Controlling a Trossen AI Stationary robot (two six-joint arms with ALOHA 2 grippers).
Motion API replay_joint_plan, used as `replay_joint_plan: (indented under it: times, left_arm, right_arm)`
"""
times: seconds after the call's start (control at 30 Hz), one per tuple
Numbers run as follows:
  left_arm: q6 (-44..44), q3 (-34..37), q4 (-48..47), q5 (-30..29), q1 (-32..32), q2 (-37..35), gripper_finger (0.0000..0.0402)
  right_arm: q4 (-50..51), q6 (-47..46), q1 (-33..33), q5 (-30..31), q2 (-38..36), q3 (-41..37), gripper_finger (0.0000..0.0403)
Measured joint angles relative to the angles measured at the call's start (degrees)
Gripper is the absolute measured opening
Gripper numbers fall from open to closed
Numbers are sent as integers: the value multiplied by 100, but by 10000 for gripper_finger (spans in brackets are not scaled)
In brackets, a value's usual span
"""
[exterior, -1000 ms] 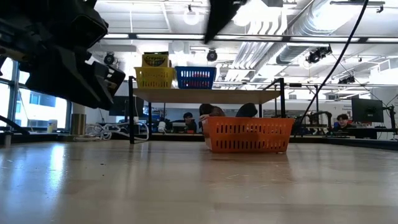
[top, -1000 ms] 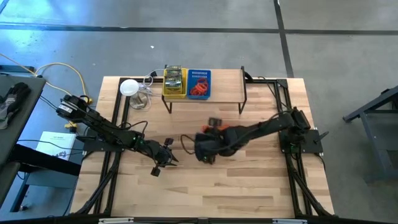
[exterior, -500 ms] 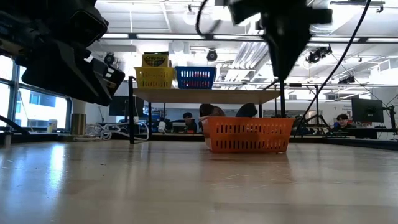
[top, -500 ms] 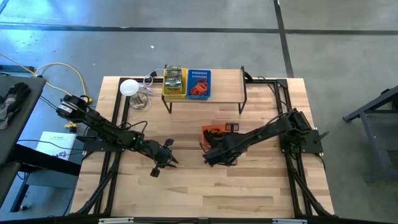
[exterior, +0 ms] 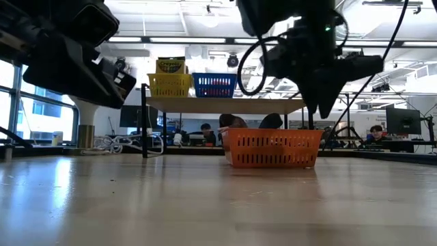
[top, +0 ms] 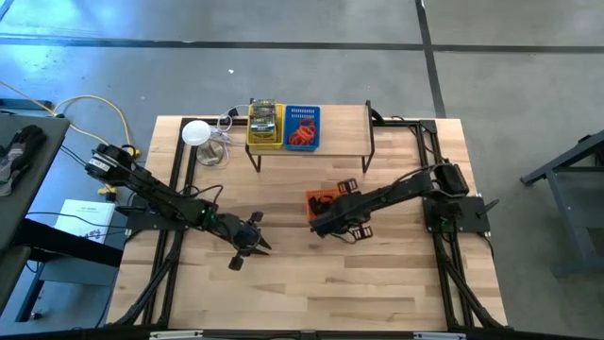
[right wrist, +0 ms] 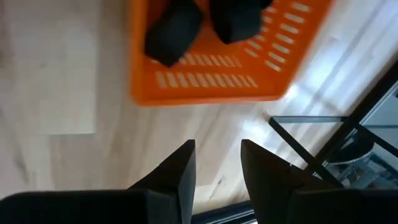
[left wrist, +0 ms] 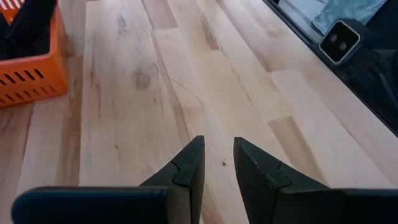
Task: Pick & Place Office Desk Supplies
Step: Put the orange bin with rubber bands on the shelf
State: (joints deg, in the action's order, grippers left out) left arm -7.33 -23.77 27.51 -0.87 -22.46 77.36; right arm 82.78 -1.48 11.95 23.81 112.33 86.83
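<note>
1. Orange basket point(top: 322, 200) at table centre; we see black clips point(right wrist: 176, 28) inside.
2. Right gripper point(right wrist: 216, 163) just beside the basket, fingers slightly parted, empty.
3. Left gripper point(left wrist: 217, 163) waits apart, fingers narrowly parted, empty.

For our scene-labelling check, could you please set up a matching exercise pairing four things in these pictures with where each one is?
Things:
1. yellow basket
2. blue basket
3. orange basket
4. white round disc

Places:
A. on the tabletop, mid-table, by the right hand
B. on the raised shelf, at its left end
C. on the table, left of the shelf
D. on the raised shelf, just right of its neighbouring basket

Pairs: 1-B, 2-D, 3-A, 4-C
</note>
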Motion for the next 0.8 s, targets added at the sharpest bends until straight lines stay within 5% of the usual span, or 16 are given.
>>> replay_joint_plan:
  times: [0.3,0.5,0.8]
  left_arm:
    - [2,0,65,-25,4,0,80]
    - [2,0,56,-34,4,0,80]
    - [24,24,38,-33,4,0,80]
  right_arm:
    - [-437,95,-327,-63,-4,-59,114]
    - [-323,1252,-491,-736,-4,-59,114]
    - [-310,2380,-484,-577,-4,-59,114]
